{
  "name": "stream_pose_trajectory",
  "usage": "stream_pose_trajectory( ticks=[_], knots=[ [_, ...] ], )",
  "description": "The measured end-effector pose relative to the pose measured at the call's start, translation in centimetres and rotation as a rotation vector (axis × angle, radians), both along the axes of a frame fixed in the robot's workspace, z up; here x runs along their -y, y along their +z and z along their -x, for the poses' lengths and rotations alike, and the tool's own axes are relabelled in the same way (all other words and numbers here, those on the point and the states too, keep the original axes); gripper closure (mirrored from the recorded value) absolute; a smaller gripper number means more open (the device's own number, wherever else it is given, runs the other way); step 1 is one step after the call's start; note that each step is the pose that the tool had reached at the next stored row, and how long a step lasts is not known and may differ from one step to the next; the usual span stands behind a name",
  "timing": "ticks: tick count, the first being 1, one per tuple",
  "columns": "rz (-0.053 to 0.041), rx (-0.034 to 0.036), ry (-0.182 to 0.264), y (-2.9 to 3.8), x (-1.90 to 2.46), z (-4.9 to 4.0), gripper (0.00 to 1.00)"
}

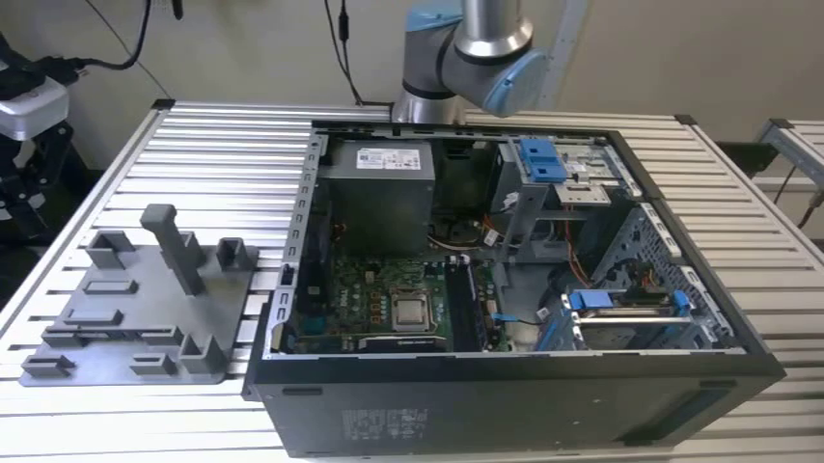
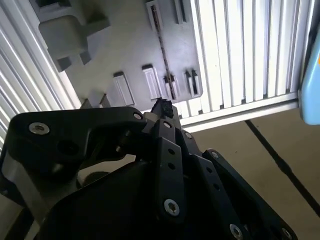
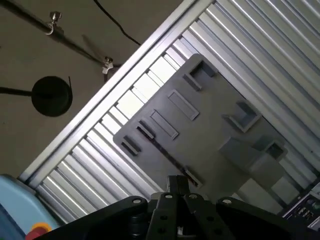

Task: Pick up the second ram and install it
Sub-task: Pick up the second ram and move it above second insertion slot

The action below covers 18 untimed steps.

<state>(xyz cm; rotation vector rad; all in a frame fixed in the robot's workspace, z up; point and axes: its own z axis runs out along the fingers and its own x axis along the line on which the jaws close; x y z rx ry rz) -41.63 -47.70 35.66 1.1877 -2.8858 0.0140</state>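
Observation:
In both wrist views my gripper (image 2: 162,106) (image 3: 176,182) hangs high over the grey fixture plate (image 2: 125,50) (image 3: 210,125). Its black fingers meet at one tip, shut, and nothing shows between them. A thin dark strip (image 2: 162,47) (image 3: 167,152) lies along a long narrow slot of that plate, right under the fingertips; I cannot tell whether it is the second ram. In the exterior view the plate (image 1: 142,309) sits on the table at the exterior view's left. Beside it stands the open computer case (image 1: 515,270), with long dark memory slots (image 1: 466,304) next to the processor socket (image 1: 412,311).
The arm's elbow (image 1: 470,48) stands behind the case. The plate carries a tall grey post (image 1: 174,246) and several low holders. Inside the case are a power supply (image 1: 380,193) and blue drive brackets (image 1: 541,159). The slatted table's edge (image 2: 240,112) and the floor lie close to the plate.

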Motion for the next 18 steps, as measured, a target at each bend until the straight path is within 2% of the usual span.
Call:
stream_pose_trajectory(
  ticks=[8, 11, 18],
  knots=[
    [0.0086, -0.0001, 0.106, 0.0, -0.15, 0.15, 0.89],
    [0.0092, 0.0, 0.15, -0.01, -0.18, 0.16, 0.89],
    [0.0091, 0.0073, 0.215, -0.02, -0.19, 0.22, 0.89]
  ],
)
